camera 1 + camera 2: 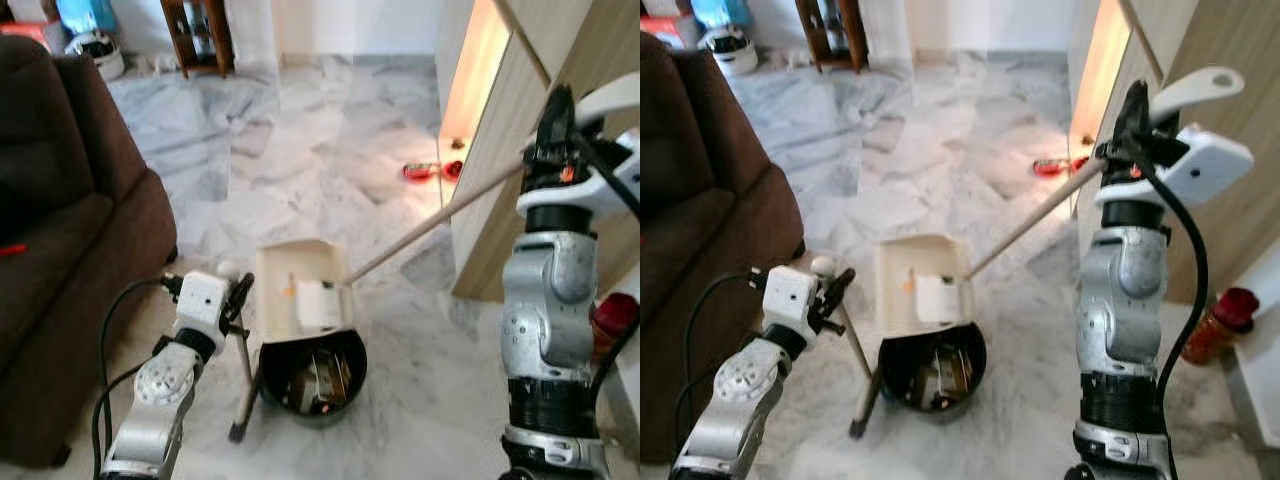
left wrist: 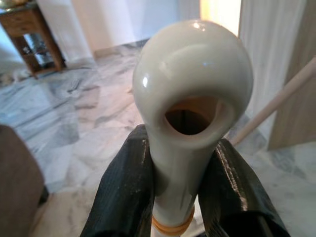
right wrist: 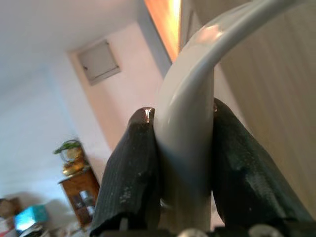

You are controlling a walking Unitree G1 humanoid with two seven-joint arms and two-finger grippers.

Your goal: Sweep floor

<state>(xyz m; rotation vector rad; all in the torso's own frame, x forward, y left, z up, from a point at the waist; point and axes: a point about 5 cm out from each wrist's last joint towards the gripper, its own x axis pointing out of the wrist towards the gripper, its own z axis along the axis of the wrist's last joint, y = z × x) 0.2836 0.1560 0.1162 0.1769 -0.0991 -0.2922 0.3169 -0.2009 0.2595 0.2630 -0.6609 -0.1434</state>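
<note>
Your right hand (image 1: 1137, 128) clamps the dustpan handle (image 1: 1025, 224), tipping the dustpan (image 1: 300, 285) over the bin (image 1: 313, 377) — left hand (image 1: 236, 297) grips the broom (image 1: 241, 385) upright, aside.

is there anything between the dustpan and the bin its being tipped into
Nothing visible. The dustpan sits tilted right over the black bin, with the right gripper on its handle and the left gripper on the broom handle.

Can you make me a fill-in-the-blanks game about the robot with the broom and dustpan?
1. The dustpan is tipped over a round black ____.
2. The right hand grips a long handle that slants down to the ____.
3. On the robot's left stands a dark brown ____.
4. The floor is grey-white ____.

Missing words: bin; dustpan; sofa; marble
</note>
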